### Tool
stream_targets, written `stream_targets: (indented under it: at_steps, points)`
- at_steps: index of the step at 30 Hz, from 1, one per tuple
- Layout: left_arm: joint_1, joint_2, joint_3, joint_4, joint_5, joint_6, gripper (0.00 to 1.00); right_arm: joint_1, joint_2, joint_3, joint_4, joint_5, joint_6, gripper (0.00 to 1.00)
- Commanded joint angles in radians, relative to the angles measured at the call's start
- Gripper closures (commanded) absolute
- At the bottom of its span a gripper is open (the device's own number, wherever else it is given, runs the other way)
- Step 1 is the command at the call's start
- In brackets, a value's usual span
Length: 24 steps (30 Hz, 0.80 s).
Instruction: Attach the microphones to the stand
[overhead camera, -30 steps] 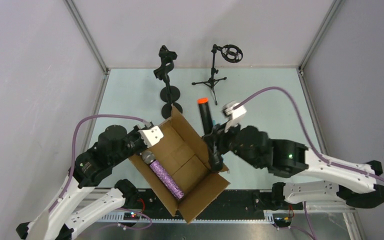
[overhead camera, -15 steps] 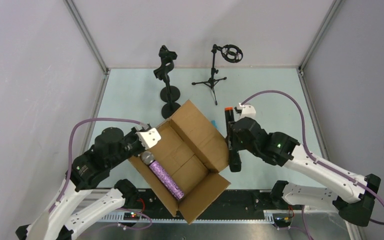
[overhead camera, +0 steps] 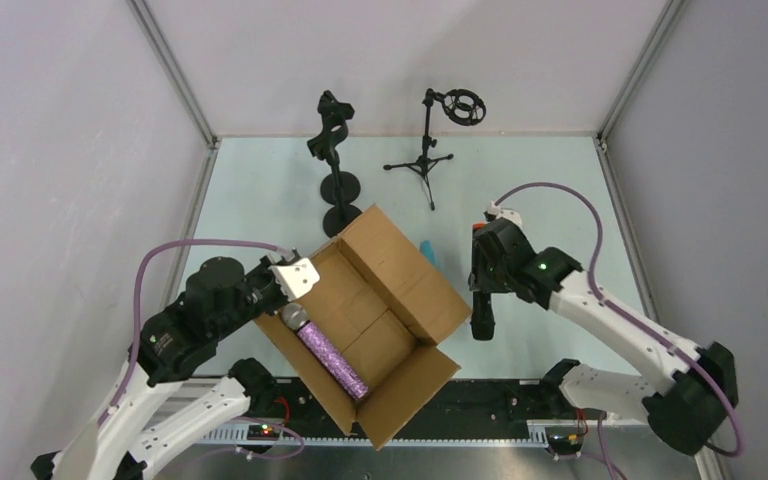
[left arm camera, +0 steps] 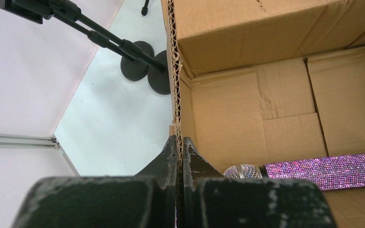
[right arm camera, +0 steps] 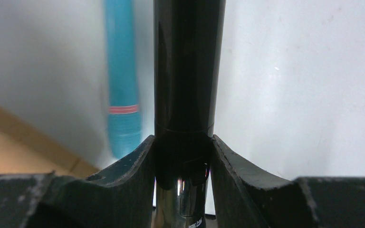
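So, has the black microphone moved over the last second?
Yes. Held in the right tool, the black microphone has shifted rightward: its orange end sat just below the tripod stand's feet before, and now it is well right of them.

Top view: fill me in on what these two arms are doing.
The right gripper is shut on the black microphone, holding it just right of the cardboard box. The left gripper is pinched shut on the box's wall. The purple microphone lies inside the box, and the turquoise microphone lies on the table beside it. The stands at the far end hold no microphone yet.
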Motion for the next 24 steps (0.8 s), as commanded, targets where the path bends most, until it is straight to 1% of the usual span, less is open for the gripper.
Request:
stream_targets:
  at_steps: [1, 5, 9, 13, 16, 20, 22, 24]
  points:
    - [-0.007, -0.008, 0.003, -0.001, 0.068, 0.005, 1.0, -0.09, 0.109, -0.049, 0.1, -0.064, -0.07, 1.0]
    - [-0.007, 0.0, 0.017, 0.0, 0.076, -0.006, 1.0, -0.125, 0.217, -0.051, 0.218, -0.113, -0.106, 1.0]
    - [-0.007, 0.0, 0.026, -0.002, 0.076, -0.006, 1.0, -0.142, 0.317, -0.034, 0.267, -0.158, -0.119, 1.0]
    - [-0.006, -0.003, 0.031, -0.001, 0.087, -0.011, 1.0, -0.133, 0.41, -0.006, 0.277, -0.167, -0.131, 1.0]
    - [-0.007, -0.003, 0.033, -0.001, 0.087, -0.008, 1.0, -0.129, 0.493, 0.031, 0.255, -0.152, -0.128, 0.99]
    - [-0.006, -0.002, 0.047, -0.001, 0.086, -0.008, 1.0, -0.128, 0.554, 0.055, 0.242, -0.142, -0.126, 0.97]
    - [-0.007, -0.003, 0.057, -0.001, 0.09, -0.012, 1.0, -0.128, 0.566, 0.059, 0.25, -0.147, -0.127, 0.93]
    - [-0.007, -0.005, 0.066, -0.001, 0.096, -0.019, 1.0, -0.129, 0.574, 0.061, 0.253, -0.157, -0.125, 0.84]
